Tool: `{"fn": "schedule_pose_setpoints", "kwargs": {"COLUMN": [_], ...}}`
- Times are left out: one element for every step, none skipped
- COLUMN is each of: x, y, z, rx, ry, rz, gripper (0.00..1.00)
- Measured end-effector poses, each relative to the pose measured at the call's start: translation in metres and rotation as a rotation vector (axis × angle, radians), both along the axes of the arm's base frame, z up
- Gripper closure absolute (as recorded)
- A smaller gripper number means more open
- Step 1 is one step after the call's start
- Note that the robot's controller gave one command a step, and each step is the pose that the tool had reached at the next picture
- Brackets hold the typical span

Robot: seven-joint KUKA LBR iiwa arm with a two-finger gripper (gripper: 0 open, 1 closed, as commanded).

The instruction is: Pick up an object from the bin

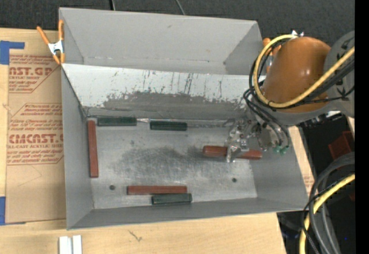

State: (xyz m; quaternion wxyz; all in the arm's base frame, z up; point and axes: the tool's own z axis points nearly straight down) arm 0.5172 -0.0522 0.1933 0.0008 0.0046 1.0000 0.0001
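Sticks lie scattered on the scuffed floor of the grey bin [155, 40]. Nearest, toward the lower middle of the frame, a front green stick [171, 199] lies level, and a long red-brown stick [157, 189] lies just above it, parallel, the two touching or nearly so. Farther up, at the left edge of the floor, a left red-brown stick [92, 148] runs up and down along the foot of the left wall, its top end close beside the left end of the left green stick. At about the same height on the right of the floor lies the short red-brown stick [214, 151], almost level and sloping slightly down to the right. The jaws are down over its middle, so one end shows to their left and the other to their right. Whether they are open or closed on it cannot be told, and no grip on it can be made out. Beyond, along the foot of the back wall, a left green stick [116, 122] and a right green stick [168, 126] lie end to end with a gap between them. Above the jaws at upper right sits the arm's orange cover [294, 71], ringed by yellow and black cables [259, 74].
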Motion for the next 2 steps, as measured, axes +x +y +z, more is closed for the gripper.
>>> {"fn": "schedule_pose_setpoints", "kwargs": {"x": [0.000, -0.002], "y": [0.000, -0.005], "z": [0.000, 0.039], "rx": [0.000, 0.001], "ry": [0.000, 0.009], "rz": [0.000, -0.231], "gripper": [1.00, 1.00]}}
